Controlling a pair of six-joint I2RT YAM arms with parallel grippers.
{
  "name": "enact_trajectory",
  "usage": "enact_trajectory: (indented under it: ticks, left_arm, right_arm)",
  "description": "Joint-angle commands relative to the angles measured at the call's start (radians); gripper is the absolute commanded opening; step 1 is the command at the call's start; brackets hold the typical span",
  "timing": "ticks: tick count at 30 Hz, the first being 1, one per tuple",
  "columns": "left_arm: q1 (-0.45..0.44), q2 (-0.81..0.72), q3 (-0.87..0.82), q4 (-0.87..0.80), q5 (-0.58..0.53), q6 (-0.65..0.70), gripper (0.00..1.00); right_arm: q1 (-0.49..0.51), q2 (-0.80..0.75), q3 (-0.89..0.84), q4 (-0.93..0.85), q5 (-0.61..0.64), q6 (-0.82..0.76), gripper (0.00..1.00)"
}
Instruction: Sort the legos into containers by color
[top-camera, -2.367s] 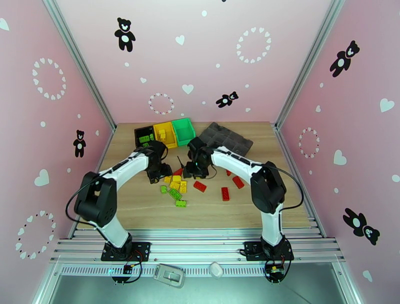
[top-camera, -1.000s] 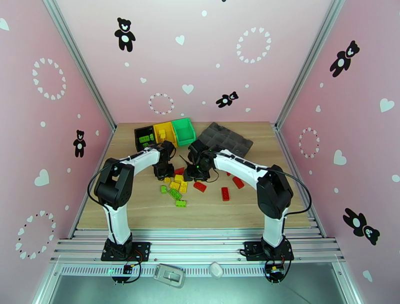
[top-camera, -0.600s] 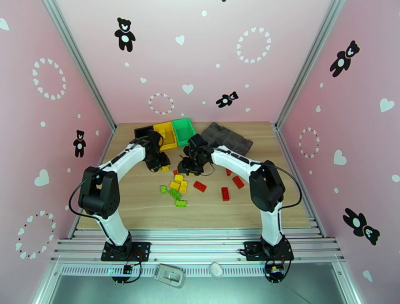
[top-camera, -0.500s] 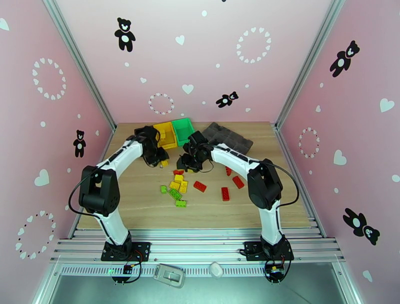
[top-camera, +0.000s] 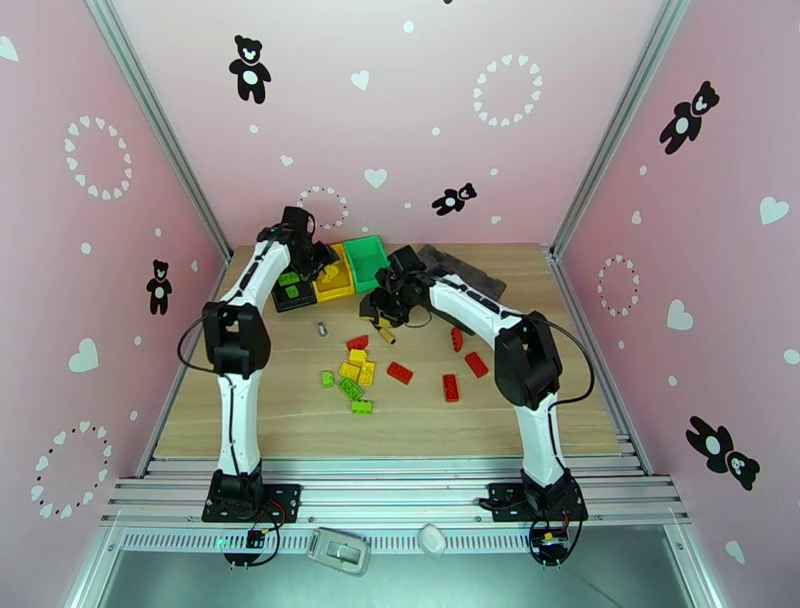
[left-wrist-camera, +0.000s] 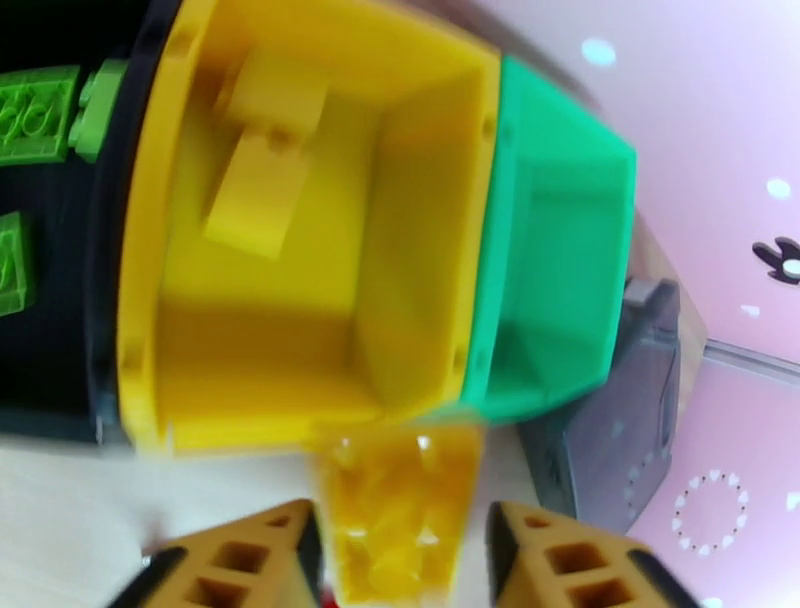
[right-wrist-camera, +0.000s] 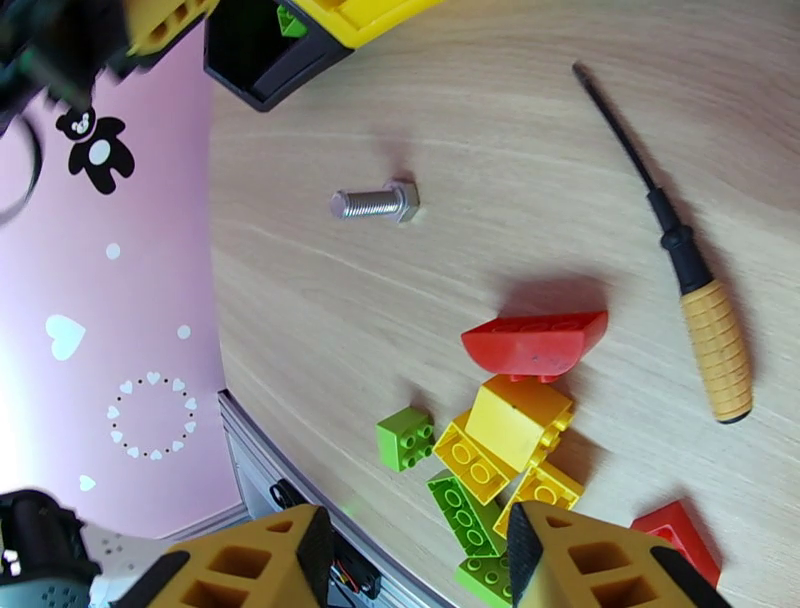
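Pink walls (top-camera: 420, 80) all round, dotted with black teddy bears (top-camera: 249, 68) and white hearts (top-camera: 375, 178), and a pale wooden bench (top-camera: 300, 430) down the middle with silver rails (top-camera: 400, 490) along its near edge. At the back of the bench, the containers (top-camera: 365, 262) stand joined in a row: black bin (left-wrist-camera: 50, 370) with lime green bricks (left-wrist-camera: 35, 115) inside, yellow bin (left-wrist-camera: 260, 350) with two yellow pieces (left-wrist-camera: 265, 165) lying in it, green bin (left-wrist-camera: 560, 260), and a grey tray (left-wrist-camera: 620, 430) just beside that. Left claw (left-wrist-camera: 400, 525) hangs at the yellow bin's near rim, a yellow brick (left-wrist-camera: 400, 480) between its fingers (left-wrist-camera: 240, 560) with a sliver of gap at one side: released, by the look of it. Right claw (right-wrist-camera: 415, 520) is parted and empty above bare wood. Under it lie a silver bolt (right-wrist-camera: 375, 203), a screwdriver (right-wrist-camera: 715, 345) and the loose legos (right-wrist-camera: 515, 415), red, yellow and green, huddled mid-bench, with more red bricks (top-camera: 451, 387) scattered off to the right.
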Motion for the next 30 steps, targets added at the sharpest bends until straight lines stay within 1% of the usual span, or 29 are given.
enact_trajectory:
  ticks: [1,3,6,10,15,20,23,26,30]
  left_arm:
    - [0.007,0.035,0.127,-0.081,0.013,-0.021,0.67]
    - [0.007,0.024,0.125,-0.082,0.012,-0.019,0.72]
    - [0.004,-0.045,0.029,-0.061,-0.004,-0.002,0.74]
    - [-0.012,-0.199,-0.203,-0.018,-0.043,0.038,0.76]
    - [-0.051,-0.385,-0.496,0.021,-0.11,0.085,0.78]
    - [-0.129,-0.529,-0.733,0.042,-0.18,0.122,0.79]
    - [-0.185,-0.582,-0.833,0.046,-0.218,0.144,0.79]
    - [-0.239,-0.606,-0.904,0.048,-0.248,0.166,0.79]
    - [-0.302,-0.589,-0.942,0.044,-0.276,0.195,0.8]
  right_arm:
    - [-0.001,0.002,0.028,-0.034,0.009,0.0,0.52]
    - [0.0,-0.003,0.024,-0.045,0.018,-0.007,0.52]
    - [0.0,-0.014,0.018,-0.067,0.04,-0.019,0.55]
    - [0.0,-0.03,0.0,-0.1,0.075,-0.037,0.58]
    - [0.008,-0.057,-0.037,-0.146,0.126,-0.055,0.64]
    - [0.032,-0.093,-0.104,-0.161,0.175,-0.063,0.68]
    - [0.048,-0.124,-0.161,-0.152,0.197,-0.062,0.7]
    - [0.064,-0.159,-0.222,-0.138,0.213,-0.056,0.71]
    - [0.077,-0.214,-0.313,-0.114,0.233,-0.046,0.72]
